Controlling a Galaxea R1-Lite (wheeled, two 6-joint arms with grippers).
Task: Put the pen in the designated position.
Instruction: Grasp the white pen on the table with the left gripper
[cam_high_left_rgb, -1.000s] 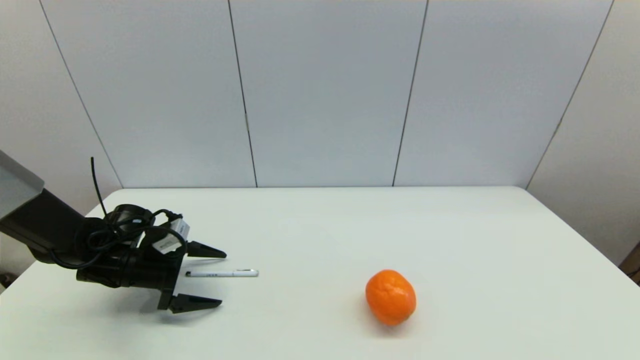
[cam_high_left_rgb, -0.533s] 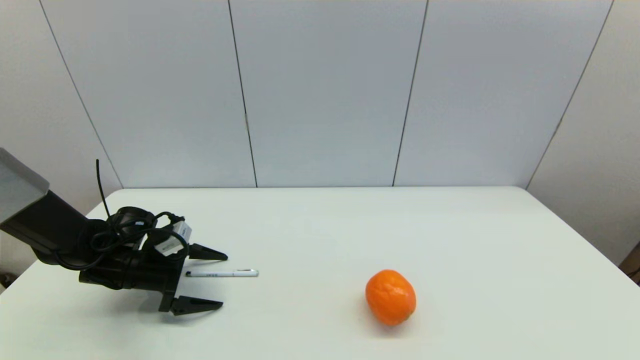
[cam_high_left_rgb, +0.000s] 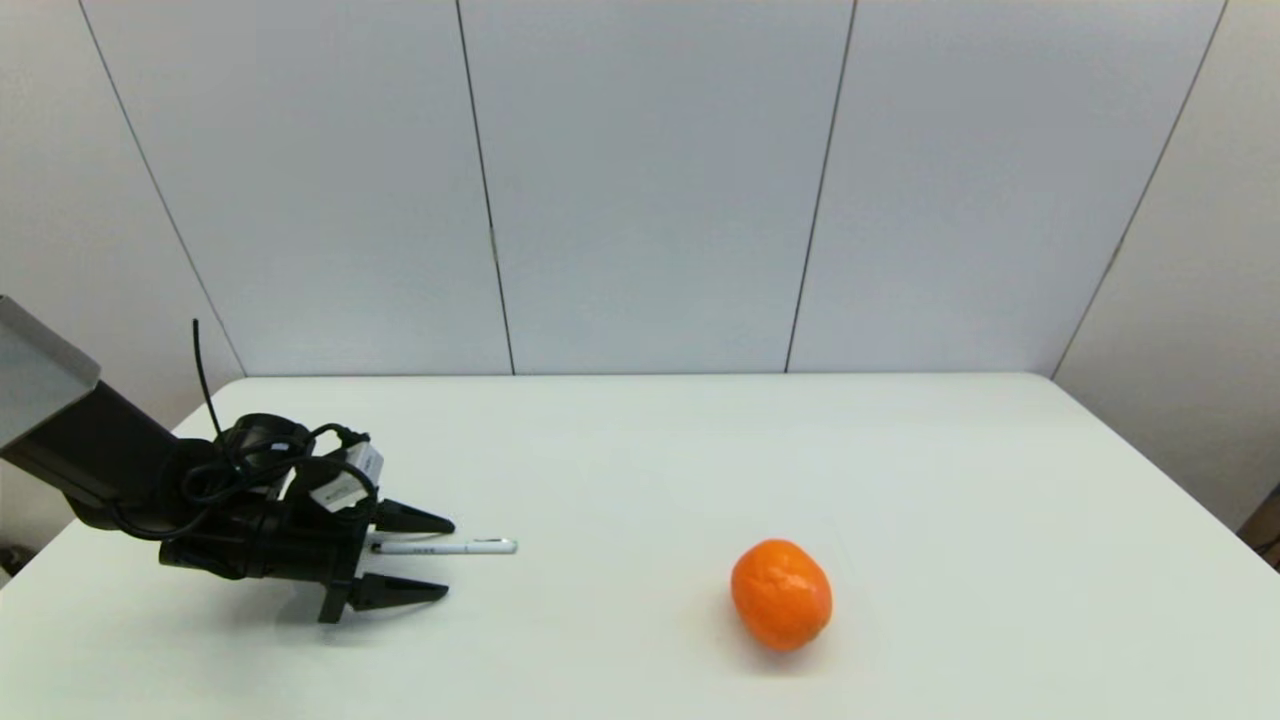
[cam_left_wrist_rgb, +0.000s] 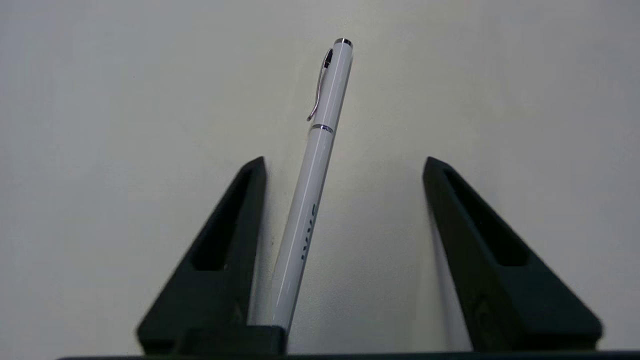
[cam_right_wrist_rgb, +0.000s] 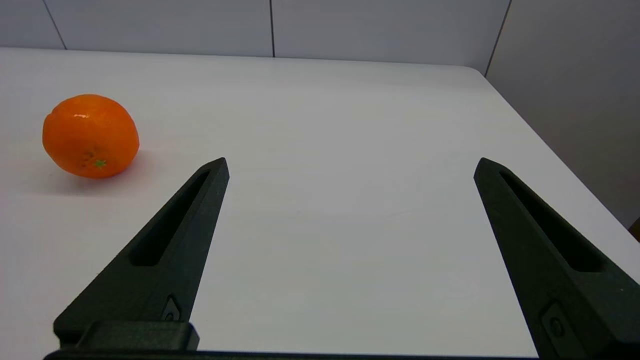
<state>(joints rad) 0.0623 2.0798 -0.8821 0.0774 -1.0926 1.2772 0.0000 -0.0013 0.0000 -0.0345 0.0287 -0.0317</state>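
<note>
The left gripper (cam_high_left_rgb: 448, 556) sits low over the table's (cam_high_left_rgb: 640, 440) left side, fingers spread with a clear gap — nothing gripped. The pen (cam_high_left_rgb: 443, 546) lies flat on the table between them, its clip end pointing toward the orange (cam_high_left_rgb: 781, 594), well apart. The right gripper (cam_right_wrist_rgb: 350, 167), parked near the orange, gapes wide and empty.

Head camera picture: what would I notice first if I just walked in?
Probably the bright orange fruit, alone on the white table toward the robot's right. Next, the black left pincer low over the table's left side, its fingers open around the tip end of a slim white pen lying flat. The right pincer is open over bare table, out of the head view.
</note>
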